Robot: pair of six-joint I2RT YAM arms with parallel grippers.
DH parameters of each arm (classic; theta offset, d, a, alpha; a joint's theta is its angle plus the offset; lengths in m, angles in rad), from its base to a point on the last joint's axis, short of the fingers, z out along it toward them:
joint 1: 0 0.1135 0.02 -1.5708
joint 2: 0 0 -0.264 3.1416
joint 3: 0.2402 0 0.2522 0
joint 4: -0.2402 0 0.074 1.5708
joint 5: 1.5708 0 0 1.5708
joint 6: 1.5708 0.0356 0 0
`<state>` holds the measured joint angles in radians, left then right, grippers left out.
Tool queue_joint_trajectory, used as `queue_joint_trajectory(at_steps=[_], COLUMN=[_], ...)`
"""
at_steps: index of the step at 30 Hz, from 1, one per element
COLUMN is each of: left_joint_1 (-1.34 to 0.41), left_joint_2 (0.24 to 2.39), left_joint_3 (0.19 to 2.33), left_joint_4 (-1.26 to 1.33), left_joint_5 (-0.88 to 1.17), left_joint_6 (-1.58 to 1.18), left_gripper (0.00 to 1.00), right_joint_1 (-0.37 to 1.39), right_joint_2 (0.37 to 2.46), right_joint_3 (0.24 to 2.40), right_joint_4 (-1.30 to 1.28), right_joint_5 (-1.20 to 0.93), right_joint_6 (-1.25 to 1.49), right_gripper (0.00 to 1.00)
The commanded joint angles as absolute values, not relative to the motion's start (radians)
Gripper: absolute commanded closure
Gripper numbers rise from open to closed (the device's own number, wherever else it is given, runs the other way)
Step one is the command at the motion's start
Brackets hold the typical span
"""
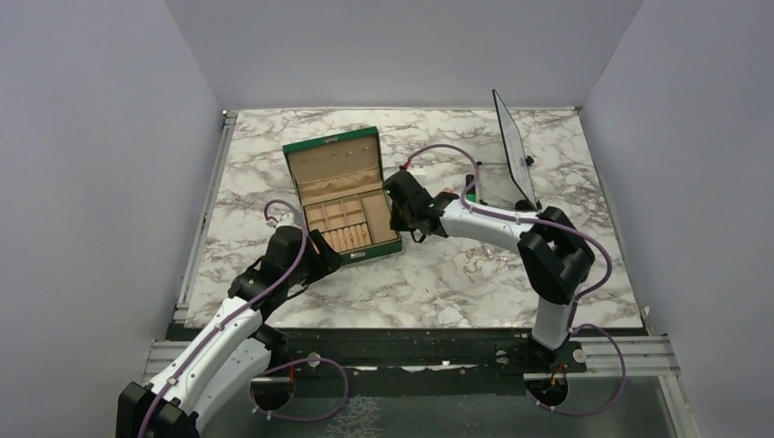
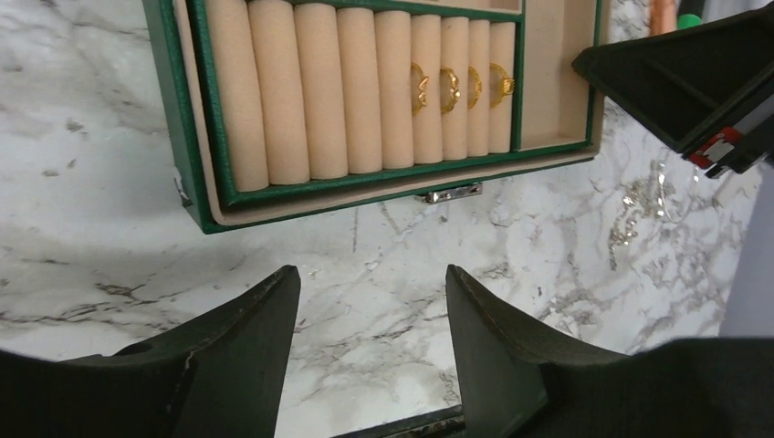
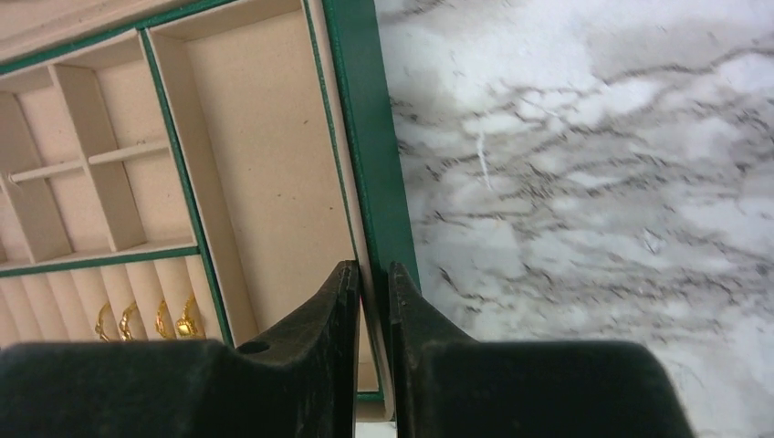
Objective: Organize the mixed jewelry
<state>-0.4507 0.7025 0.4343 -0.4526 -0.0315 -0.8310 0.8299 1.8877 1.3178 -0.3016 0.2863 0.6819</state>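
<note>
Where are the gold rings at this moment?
In the left wrist view, the gold rings sit between the rightmost padded rolls of the green box, beside its long side compartment.

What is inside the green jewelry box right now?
Gold rings sit in the ring rolls; the small compartments and long side compartment look bare. The right gripper covers that compartment's near end.

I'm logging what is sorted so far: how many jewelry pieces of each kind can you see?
Gold rings in the green box: 4
Silvery chain on the table: 1
Total: 5
</note>
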Motion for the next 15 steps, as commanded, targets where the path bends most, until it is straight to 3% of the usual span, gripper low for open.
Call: queue_joint_trajectory(at_steps=[1, 5, 9, 15], left_joint_1=[-0.446, -0.446, -0.446, -0.446], left_joint_2=[0.716, 0.719, 0.720, 0.725], left_joint_3=[0.428, 0.426, 0.444, 0.478], left_joint_4=[-0.324, -0.286, -0.272, -0.262], left_joint_5=[0.116, 0.175, 0.229, 0.249], left_joint_6=[-0.790, -0.789, -0.781, -0.754], left_gripper=[0.38, 0.36, 0.29, 0.21], right_joint_1=[0.815, 0.815, 0.815, 0.805], right_joint_2=[1.804, 1.687, 1.563, 1.379], right_joint_3=[1.176, 1.070, 1.025, 1.011], right_joint_4=[-0.438, -0.422, -0.423, -0.557], right_joint_5=[0.329, 0.281, 0.258, 0.432], right_joint_6=[0.768, 0.770, 0.721, 0.759], right_gripper=[0.82, 0.81, 0.69, 0.53])
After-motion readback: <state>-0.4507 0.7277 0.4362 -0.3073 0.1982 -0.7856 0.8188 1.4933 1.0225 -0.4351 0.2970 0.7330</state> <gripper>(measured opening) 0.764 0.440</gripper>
